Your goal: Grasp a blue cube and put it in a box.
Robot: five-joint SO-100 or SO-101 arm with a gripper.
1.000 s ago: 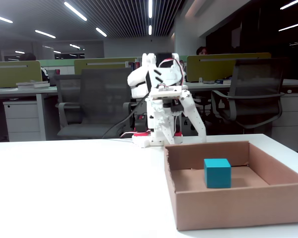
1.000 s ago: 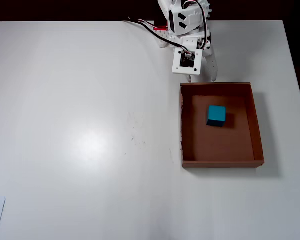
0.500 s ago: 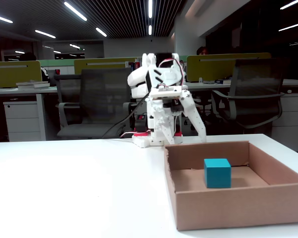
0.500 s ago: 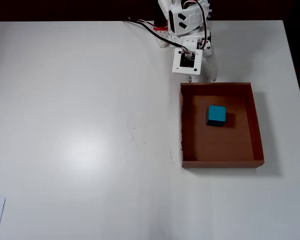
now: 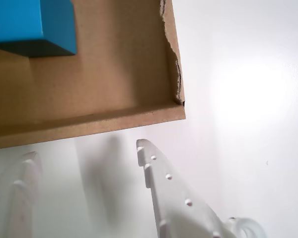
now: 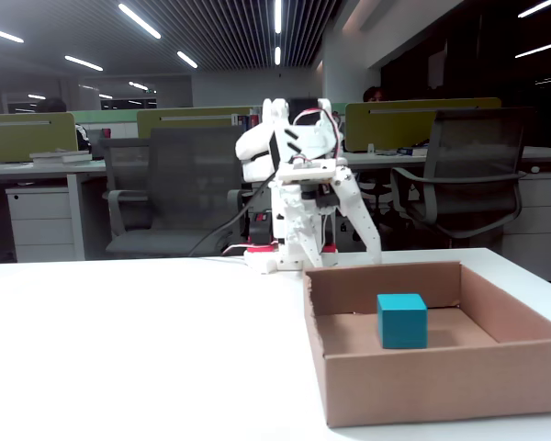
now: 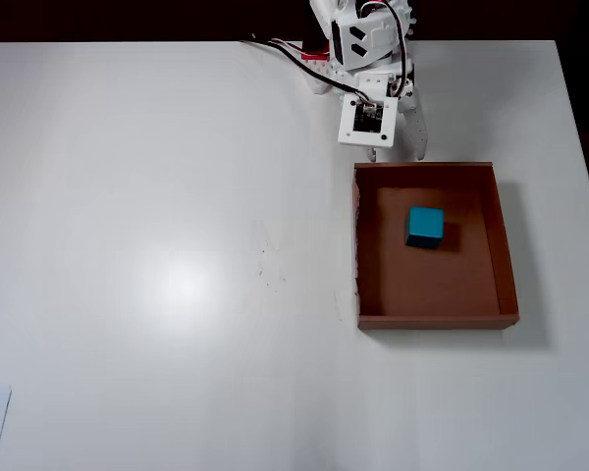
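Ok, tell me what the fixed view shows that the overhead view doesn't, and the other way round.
Only the fixed view shows the office behind the table: chairs, desks, ceiling lights, and how low the walls of the box are beside the blue cube.

The overhead view shows more of the table, and only it shows the small dark specks on it, and the box's square outline.

Both show the cube resting inside the box, and the arm folded behind it with the end effector outside the box, holding nothing.
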